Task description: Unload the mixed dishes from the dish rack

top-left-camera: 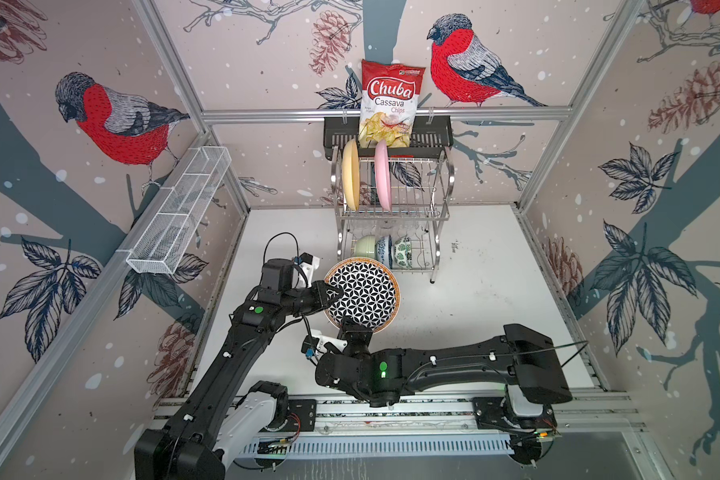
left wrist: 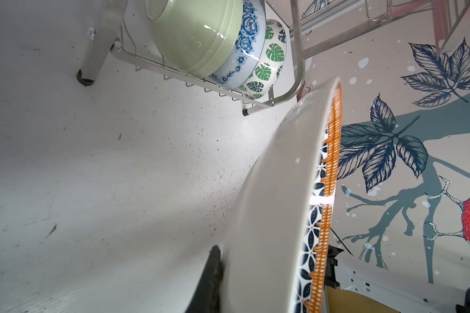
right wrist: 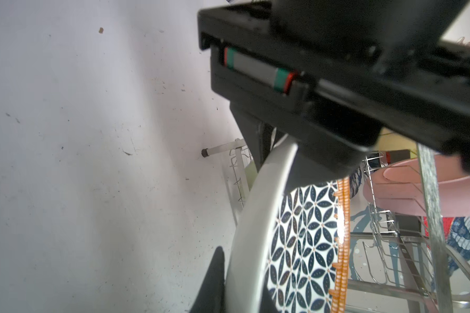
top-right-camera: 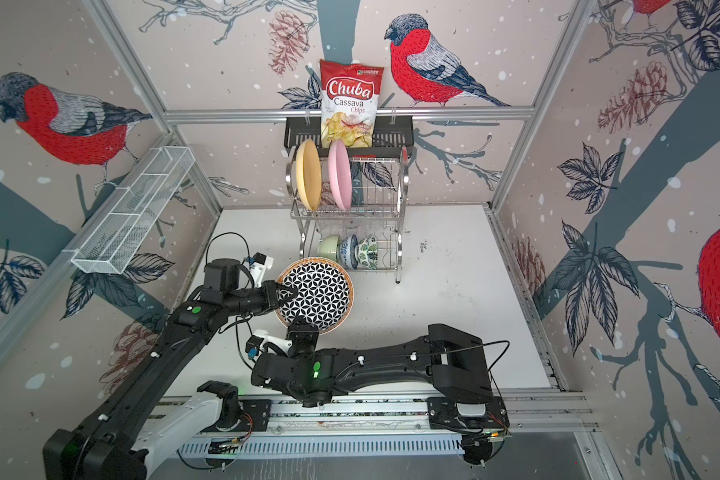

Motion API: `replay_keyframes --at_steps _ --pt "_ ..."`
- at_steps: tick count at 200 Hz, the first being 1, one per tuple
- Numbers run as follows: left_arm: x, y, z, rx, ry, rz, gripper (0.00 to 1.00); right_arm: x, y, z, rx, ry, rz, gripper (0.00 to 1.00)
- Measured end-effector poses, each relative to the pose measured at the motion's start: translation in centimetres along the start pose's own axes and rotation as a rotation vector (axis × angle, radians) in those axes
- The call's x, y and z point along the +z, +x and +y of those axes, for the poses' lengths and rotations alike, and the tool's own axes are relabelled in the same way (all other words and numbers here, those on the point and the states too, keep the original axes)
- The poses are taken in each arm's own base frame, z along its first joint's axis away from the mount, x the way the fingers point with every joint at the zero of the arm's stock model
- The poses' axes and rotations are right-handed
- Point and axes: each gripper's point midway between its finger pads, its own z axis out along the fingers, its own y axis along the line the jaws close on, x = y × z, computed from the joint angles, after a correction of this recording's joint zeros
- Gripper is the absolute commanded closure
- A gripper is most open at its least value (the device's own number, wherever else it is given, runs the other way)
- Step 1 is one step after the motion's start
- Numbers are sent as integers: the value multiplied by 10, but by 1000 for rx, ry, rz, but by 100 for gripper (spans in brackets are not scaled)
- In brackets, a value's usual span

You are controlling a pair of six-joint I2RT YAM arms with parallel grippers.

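One patterned plate (top-left-camera: 368,291) mid-frame | left gripper (top-left-camera: 334,292) was clamped on its left rim | right gripper (top-left-camera: 348,323) straddled lower rim, grip unclear.

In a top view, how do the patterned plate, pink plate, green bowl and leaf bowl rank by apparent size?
1. patterned plate, face-on and held up nearer the camera, which enlarges it.
2. pink plate, seen nearly edge-on.
3. green bowl and leaf bowl: alike, not ranked.
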Motion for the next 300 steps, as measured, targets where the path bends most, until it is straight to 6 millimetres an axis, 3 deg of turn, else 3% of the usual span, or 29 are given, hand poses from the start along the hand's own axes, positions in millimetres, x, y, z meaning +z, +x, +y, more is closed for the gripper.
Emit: replay_keyframes --at_steps 71,103,129,157,181,216,241,268,300 --pt "2 12 5 -18 -2 32 100 -13 -22 18 264 -211 -98 37" --pt "8 14 12 -46 -13 50 100 -30 -31 24 422 -420 -163 34" --pt "12 18 18 -69 -17 54 100 -38 -29 9 621 -605 -217 36" --pt "14 15 19 -65 -12 47 100 -36 -3 -37 890 -705 -270 46" --pt "14 14 19 -60 -10 43 100 -24 37 -80 1116 -669 -269 49" --pt "17 14 22 -51 -1 32 100 -5 99 -114 1334 -554 -177 50" --pt "18 12 18 -48 20 32 100 5 134 -109 1412 -515 -68 50" --pt "20 12 18 -48 28 38 100 9 146 -92 1439 -542 0 52" --pt "20 11 15 -40 46 36 100 16 147 -68 1444 -620 71 72"
